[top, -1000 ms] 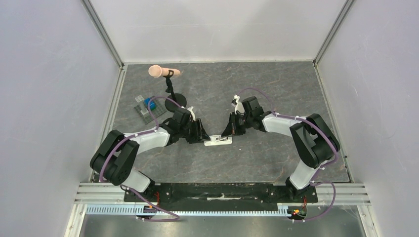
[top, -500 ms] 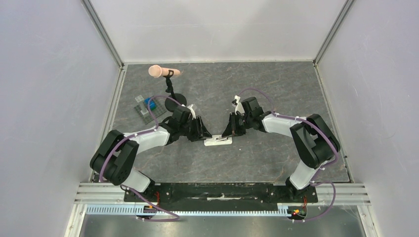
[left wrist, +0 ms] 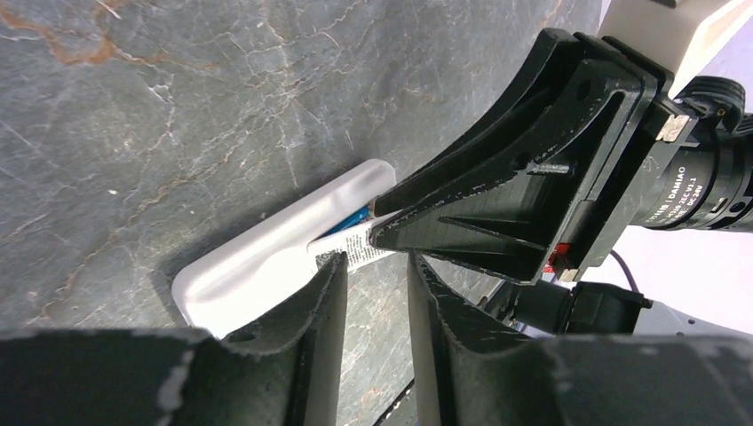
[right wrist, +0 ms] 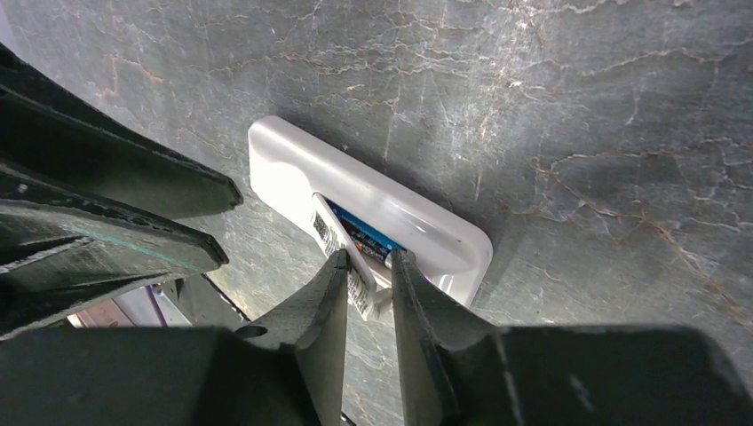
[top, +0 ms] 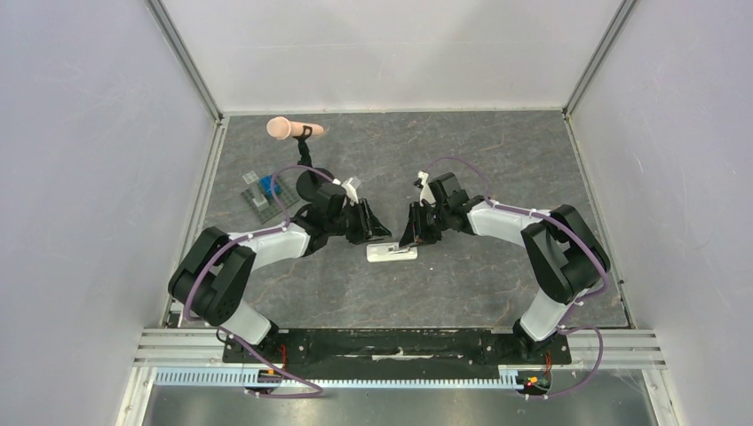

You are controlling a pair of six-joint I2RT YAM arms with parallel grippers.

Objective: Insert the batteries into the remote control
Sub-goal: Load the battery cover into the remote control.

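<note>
- A dark grey, marble-veined counter [top: 462, 169] is enclosed by plain pale walls [top: 89, 160] on three sides.
- Metal corner posts [top: 182, 58] are seen rising at the back corners.
- An aluminium rail [top: 400, 342] is laid along the near edge.
- Even, soft light is cast throughout.

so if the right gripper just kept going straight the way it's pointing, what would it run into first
Most likely the remote control, lying back-up on the table. The right gripper points down at its open battery bay, fingers either side of a white labelled strip sticking out. Depth is unclear, so it may already touch.
</note>
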